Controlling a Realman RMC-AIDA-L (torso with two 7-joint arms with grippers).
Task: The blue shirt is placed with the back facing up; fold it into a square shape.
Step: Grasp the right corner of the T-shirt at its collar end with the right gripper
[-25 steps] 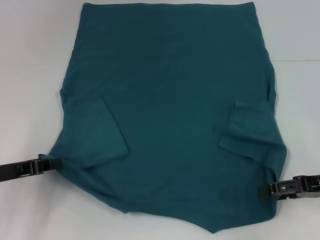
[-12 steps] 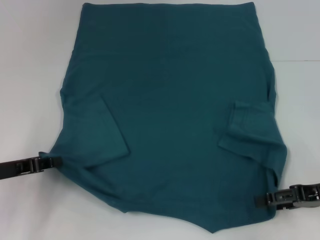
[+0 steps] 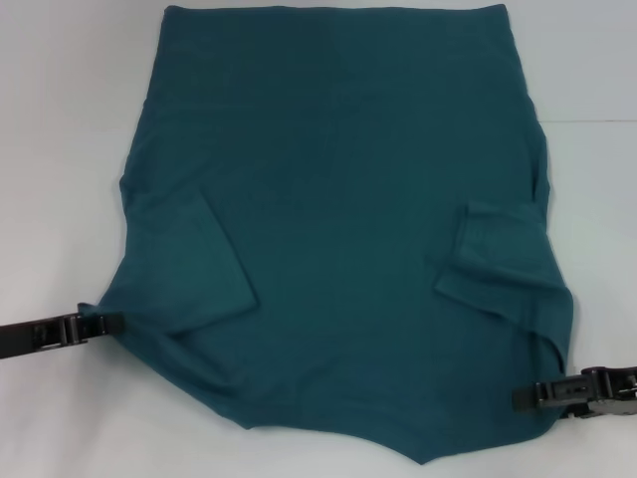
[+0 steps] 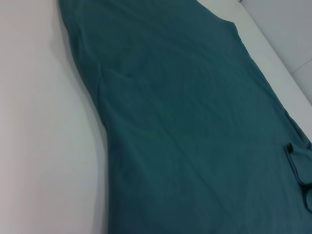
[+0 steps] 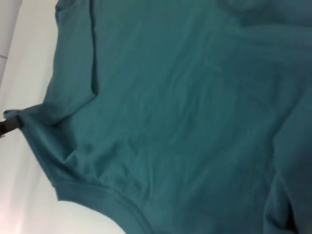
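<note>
The blue shirt point(image 3: 338, 199) lies spread on the white table, plain side up, with both sleeves folded inward onto its body. My left gripper point(image 3: 111, 322) is at the shirt's near left corner, shut on the fabric, which is drawn out to a point there. At the near right edge my right gripper point(image 3: 520, 398) is open at the cloth. The left wrist view shows the shirt point(image 4: 195, 136) stretching away. In the right wrist view the shirt point(image 5: 185, 107) fills the picture, and the left gripper point(image 5: 9, 126) pinches its pulled corner.
The white table point(image 3: 60, 149) shows bare on both sides of the shirt and beyond its far hem. The shirt's near edge hangs in a point at the bottom of the head view.
My right gripper has moved a little nearer and inward along the shirt's right edge, and the cloth there has shifted with it. The left gripper has stayed in place.
</note>
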